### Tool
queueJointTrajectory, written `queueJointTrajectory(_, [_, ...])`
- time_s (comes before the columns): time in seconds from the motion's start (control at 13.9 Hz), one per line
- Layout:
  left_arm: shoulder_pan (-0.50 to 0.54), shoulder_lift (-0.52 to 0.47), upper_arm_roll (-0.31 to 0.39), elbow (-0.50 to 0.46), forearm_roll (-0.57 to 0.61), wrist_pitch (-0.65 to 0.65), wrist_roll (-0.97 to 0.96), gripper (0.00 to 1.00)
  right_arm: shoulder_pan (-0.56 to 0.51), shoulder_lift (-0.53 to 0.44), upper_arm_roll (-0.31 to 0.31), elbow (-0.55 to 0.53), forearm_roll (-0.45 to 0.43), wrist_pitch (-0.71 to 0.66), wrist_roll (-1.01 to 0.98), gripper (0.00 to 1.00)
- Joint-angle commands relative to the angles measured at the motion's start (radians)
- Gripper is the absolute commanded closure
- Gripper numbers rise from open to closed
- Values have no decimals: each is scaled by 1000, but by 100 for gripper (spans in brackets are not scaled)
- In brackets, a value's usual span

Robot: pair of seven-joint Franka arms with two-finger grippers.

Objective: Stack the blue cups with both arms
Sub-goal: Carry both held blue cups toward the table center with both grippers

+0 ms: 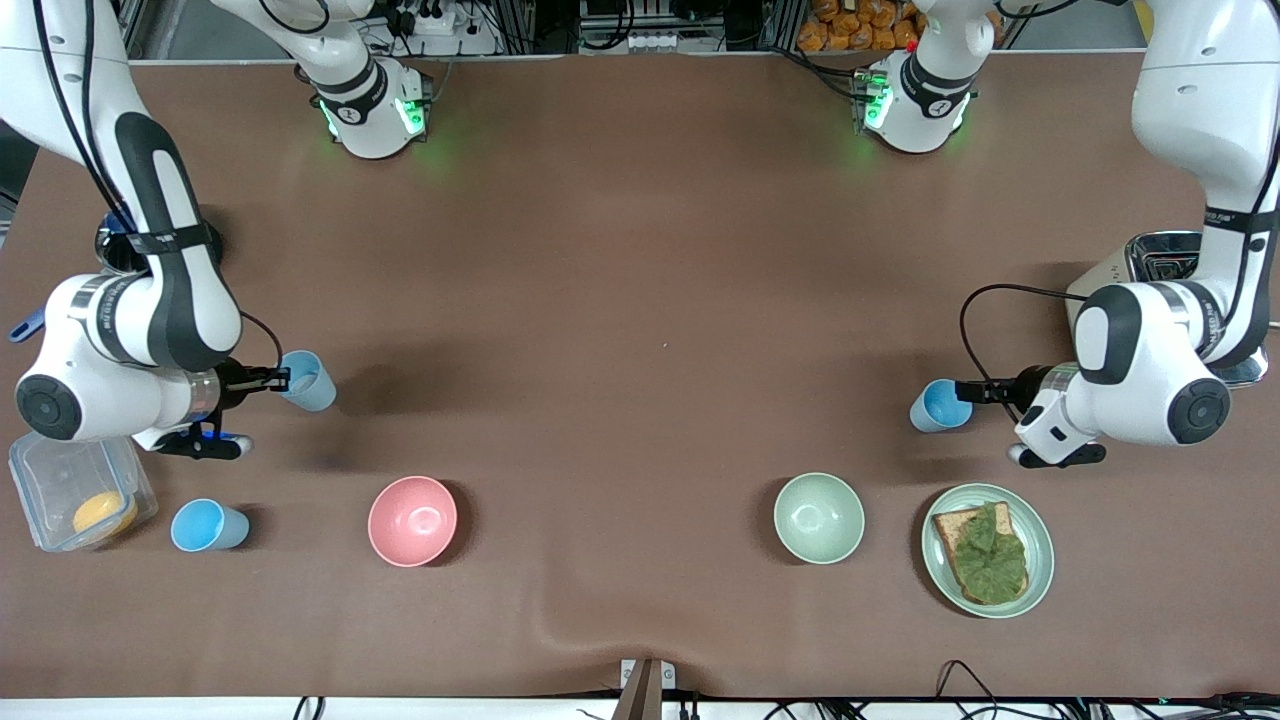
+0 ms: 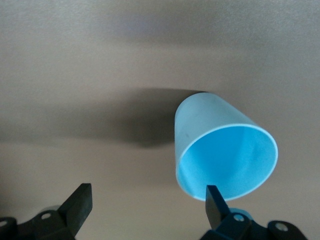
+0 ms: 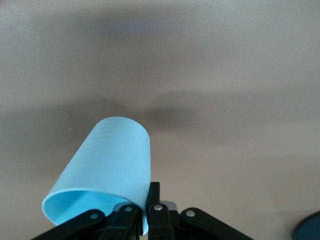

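Standing nearest on the worktop (image 1: 640, 330) was a spare blue cup (image 1: 208, 526), while farther off the right gripper (image 1: 280, 380) pinched the rim of a light, stiff, likely slippery pale cup (image 1: 308, 380), and the left gripper (image 1: 968, 391), jaws wide, straddled the bright cup (image 1: 940, 405)'s rim.

Brown table (image 1: 640, 300): blue cup (image 1: 207, 526), pink bowl (image 1: 412, 520), green bowl (image 1: 818, 517), sandwich plate (image 1: 987, 549), plastic box (image 1: 80, 492).
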Motion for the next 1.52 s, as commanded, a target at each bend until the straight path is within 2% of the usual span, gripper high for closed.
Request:
queueJointTrajectory(0.0, [-8,14,-1,4,-5,42,-18,0,-2,-10,7,50,-1,-69,11,100])
queueJointTrajectory(0.14, [-19,30,-1,6,-5,72,-19,0,0,-10,7,102,2,-121,12,100])
queueJointTrajectory(0.22, [-21,36,-1,6,-5,85,-33,17,3,-9,11,117,17,-138,12,100])
queueJointTrajectory(0.29, [-21,39,-1,6,-5,88,-54,41,12,-10,12,128,41,-151,23,100])
queueJointTrajectory(0.36, [-24,41,-1,6,-5,91,-70,62,23,-10,14,134,54,-158,52,100])
queueJointTrajectory(0.51, [-40,45,-1,6,-4,94,-77,87,70,-7,12,159,57,-164,135,100])
queueJointTrajectory(0.58, [-39,45,-1,6,-4,97,-77,94,93,-7,14,159,58,-183,173,100])
queueJointTrajectory(0.72, [-40,44,-1,4,-4,97,-77,100,151,-10,15,174,60,-279,231,100])
queueJointTrajectory(0.94, [-39,38,-1,6,-4,97,-85,100,225,-10,14,202,147,-356,320,100])
queueJointTrajectory(1.44, [-37,35,-1,4,-2,95,-91,100,414,7,12,203,318,-283,523,100])
